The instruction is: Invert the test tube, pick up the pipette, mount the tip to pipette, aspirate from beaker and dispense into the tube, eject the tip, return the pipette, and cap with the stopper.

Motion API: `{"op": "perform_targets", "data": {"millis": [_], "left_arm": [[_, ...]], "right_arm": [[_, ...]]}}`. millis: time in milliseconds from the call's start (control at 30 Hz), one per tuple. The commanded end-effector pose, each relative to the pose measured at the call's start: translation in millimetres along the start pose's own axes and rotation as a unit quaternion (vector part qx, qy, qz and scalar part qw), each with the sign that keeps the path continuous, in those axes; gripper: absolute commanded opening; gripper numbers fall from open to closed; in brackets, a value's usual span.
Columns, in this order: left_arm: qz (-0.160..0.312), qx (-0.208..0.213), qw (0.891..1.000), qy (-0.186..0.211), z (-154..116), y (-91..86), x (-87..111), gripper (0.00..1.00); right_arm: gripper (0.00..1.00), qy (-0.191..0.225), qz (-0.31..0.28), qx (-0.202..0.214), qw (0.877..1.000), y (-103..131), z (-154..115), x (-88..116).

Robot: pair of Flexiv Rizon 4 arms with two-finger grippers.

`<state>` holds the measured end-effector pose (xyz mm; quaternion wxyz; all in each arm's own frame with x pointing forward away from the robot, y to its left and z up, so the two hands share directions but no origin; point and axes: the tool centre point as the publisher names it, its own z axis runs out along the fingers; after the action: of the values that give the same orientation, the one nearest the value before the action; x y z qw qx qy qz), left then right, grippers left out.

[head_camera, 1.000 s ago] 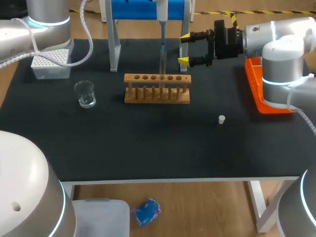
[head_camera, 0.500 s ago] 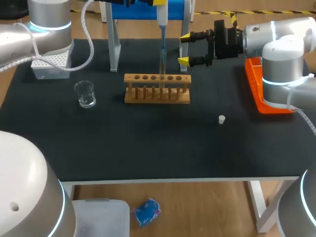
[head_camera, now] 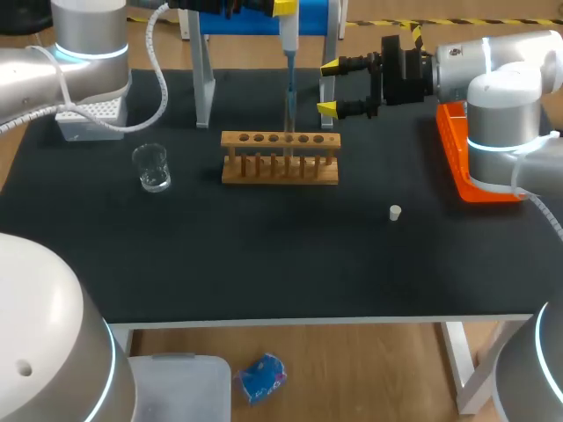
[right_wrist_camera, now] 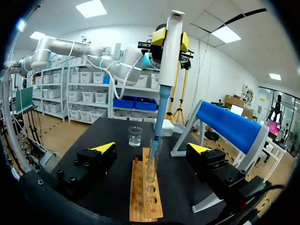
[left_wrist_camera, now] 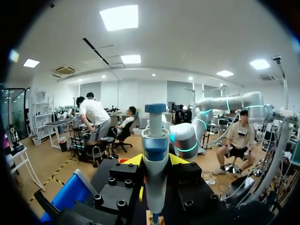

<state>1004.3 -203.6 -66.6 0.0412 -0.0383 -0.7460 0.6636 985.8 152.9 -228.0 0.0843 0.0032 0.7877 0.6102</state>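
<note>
at the back of the tabletop (head_camera: 264, 255), above the wooden rack (head_camera: 280, 160), the left hand (head_camera: 264, 7) grips the pipette (head_camera: 288, 31) upright. in the left wrist view the two yellow tips press the pipette's (left_wrist_camera: 154, 159) body from either side, so this hand (left_wrist_camera: 155, 161) is closed on it. the pipette's slim blue lower end points straight down at the test tube (head_camera: 288, 123), which stands upright in one of the rack's middle holes. seen from the right wrist, the blue end meets the mouth of the tube (right_wrist_camera: 151, 161) and seems to sit just inside it, though how deep cannot be told.

the right hand (head_camera: 328, 87) hangs level just beside the rack's right end, its fingers spread wide and holding nothing. in its own view the rack (right_wrist_camera: 145, 199) and the tube lie ahead of the hand (right_wrist_camera: 151, 148), between the lines of the two fingers but apart from both.

the glass beaker (head_camera: 152, 167) stands left of the rack, well apart from it, and shows beyond the rack in the right wrist view (right_wrist_camera: 135, 136). the white tip box (head_camera: 88, 119) sits at the back left corner, partly under the left arm. the small white stopper (head_camera: 396, 212) lies alone in front of the rack and to its right. an orange tray (head_camera: 453, 145) rests at the right edge under the right arm's wrist, and a blue stand (head_camera: 312, 13) rises behind the pipette.
</note>
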Motion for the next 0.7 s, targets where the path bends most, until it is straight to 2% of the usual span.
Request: {"op": "perform_targets", "data": {"millis": [33,700], "left_arm": [[0.002,0.003,1.000,-0.005,0.5,2.9,0.4,0.00],[0.000,0.007,1.000,-0.010,-1.1,8.9,-1.0,0.00]], "right_arm": [[1.00,0.000,0.000,0.000,1.000,-0.4,0.0,0.1],[1.00,0.000,0.000,0.000,1.000,-0.4,0.0,0.1]]}}
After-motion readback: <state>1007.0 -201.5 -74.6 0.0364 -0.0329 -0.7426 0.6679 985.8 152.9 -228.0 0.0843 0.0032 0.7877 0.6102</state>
